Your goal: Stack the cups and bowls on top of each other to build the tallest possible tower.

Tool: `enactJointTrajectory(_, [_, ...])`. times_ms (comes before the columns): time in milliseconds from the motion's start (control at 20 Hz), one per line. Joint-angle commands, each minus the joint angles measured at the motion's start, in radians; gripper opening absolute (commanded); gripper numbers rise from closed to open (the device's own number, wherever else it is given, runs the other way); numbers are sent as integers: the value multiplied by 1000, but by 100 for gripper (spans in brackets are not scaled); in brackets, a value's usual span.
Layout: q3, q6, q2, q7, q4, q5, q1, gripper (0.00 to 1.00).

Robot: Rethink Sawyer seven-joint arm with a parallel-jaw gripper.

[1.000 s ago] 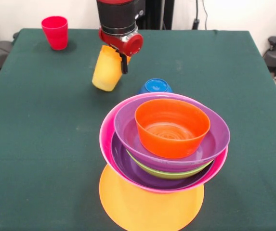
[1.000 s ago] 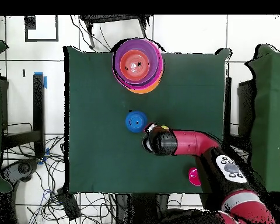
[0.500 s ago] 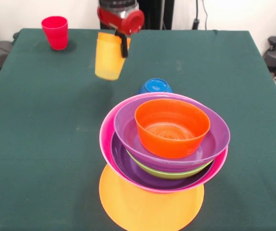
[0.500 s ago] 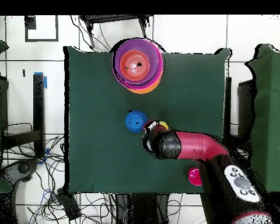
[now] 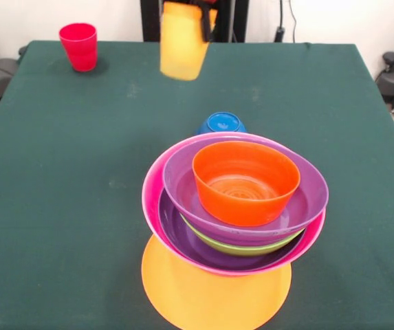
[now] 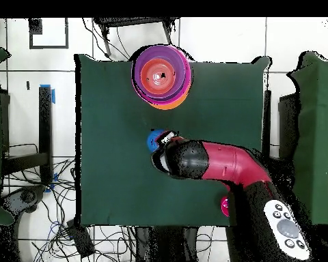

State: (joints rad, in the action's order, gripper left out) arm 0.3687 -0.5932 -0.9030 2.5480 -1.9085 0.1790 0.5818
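Observation:
My gripper (image 5: 201, 19) is at the top edge of the front view, shut on a yellow cup (image 5: 182, 42) that hangs mouth up, high above the table. Only one dark finger shows against the cup's rim. The tower (image 5: 234, 206) stands near the front edge: a flat orange plate (image 5: 210, 292) as base, then a pink bowl (image 5: 151, 196), purple bowls (image 5: 179, 175), a lime green bowl (image 5: 252, 248) and a red-orange bowl (image 5: 246, 182) on top. A small blue bowl (image 5: 221, 124) lies upside down behind the tower. A red cup (image 5: 78, 46) stands at the far left corner.
In the overhead view the red arm (image 6: 214, 164) reaches across the green table (image 6: 105, 136), covering part of the blue bowl (image 6: 152, 141) and most of the red cup (image 6: 224, 207). The tower (image 6: 161, 75) sits at the table's top edge.
The gripper has lifted the yellow cup from just above the table to high over it and carried it toward the blue bowl. The cup has straightened from tilted to upright.

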Motion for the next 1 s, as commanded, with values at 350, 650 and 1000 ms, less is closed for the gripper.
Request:
enactJointTrajectory(350, [51, -408, 22, 0, 435, -27, -169, 0])
enactJointTrajectory(650, [33, -475, 145, -35, 668, 25, -212, 0])
enactJointTrajectory(1000, [29, -536, 278, -105, 867, 60, -239, 0])
